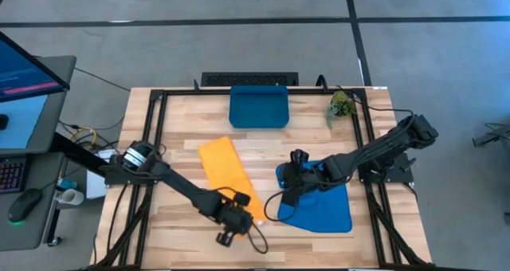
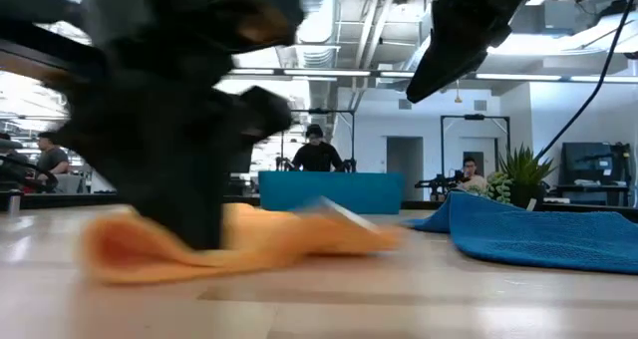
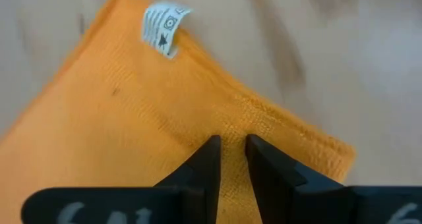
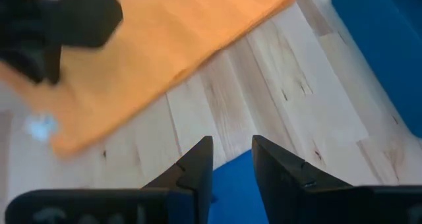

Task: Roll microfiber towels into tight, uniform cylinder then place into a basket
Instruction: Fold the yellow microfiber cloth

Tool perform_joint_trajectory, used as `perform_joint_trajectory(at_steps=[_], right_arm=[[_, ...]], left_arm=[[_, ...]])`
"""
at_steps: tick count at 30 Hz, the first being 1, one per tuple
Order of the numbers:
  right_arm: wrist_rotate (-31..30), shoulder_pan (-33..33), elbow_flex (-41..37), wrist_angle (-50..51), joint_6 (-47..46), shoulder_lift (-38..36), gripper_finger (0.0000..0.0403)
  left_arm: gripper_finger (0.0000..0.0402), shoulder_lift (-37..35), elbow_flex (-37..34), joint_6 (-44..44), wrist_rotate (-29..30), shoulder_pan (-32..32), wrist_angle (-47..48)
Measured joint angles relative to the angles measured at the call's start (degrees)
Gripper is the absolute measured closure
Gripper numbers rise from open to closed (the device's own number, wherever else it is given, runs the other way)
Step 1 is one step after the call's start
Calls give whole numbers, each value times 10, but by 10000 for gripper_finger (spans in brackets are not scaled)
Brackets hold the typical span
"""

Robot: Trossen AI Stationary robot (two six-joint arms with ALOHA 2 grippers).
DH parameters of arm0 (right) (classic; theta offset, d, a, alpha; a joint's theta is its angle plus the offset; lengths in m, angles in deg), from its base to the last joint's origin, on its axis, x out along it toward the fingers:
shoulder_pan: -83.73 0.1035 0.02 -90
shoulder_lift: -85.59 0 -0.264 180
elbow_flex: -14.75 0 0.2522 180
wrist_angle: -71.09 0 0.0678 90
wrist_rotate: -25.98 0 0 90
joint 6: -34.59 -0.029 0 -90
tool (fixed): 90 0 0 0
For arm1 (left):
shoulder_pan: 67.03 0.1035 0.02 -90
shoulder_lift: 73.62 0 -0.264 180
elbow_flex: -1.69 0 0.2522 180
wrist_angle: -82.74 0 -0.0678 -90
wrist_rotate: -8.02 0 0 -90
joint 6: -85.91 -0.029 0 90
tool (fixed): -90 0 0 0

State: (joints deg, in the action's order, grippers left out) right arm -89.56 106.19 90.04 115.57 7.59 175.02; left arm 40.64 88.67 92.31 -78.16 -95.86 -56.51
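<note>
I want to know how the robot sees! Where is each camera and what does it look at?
High view: above the table, looking down; both arms, orange towel, blue towel, basket.
Low view: at tabletop height, looking across; dark arms above.
Left wrist view: looks past the left gripper, closed on the orange towel's edge.
Right wrist view: looks past the right gripper, above the blue towel.
All four views share the orange towel.
</note>
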Motion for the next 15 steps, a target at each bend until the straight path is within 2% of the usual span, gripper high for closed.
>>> perform_joint_trajectory(at_steps=[3, 8, 15], right_arm=[[1, -1, -1, 4, 0, 7, 275], [1, -1, 0, 1, 0, 6, 275], [1, -1, 0, 0, 0, 6, 275]], left_arm=[[334, -20, 22, 53, 55, -26, 78], [334, -49, 26, 96, 173, -83, 133], [334, -54, 27, 122, 201, -111, 121]])
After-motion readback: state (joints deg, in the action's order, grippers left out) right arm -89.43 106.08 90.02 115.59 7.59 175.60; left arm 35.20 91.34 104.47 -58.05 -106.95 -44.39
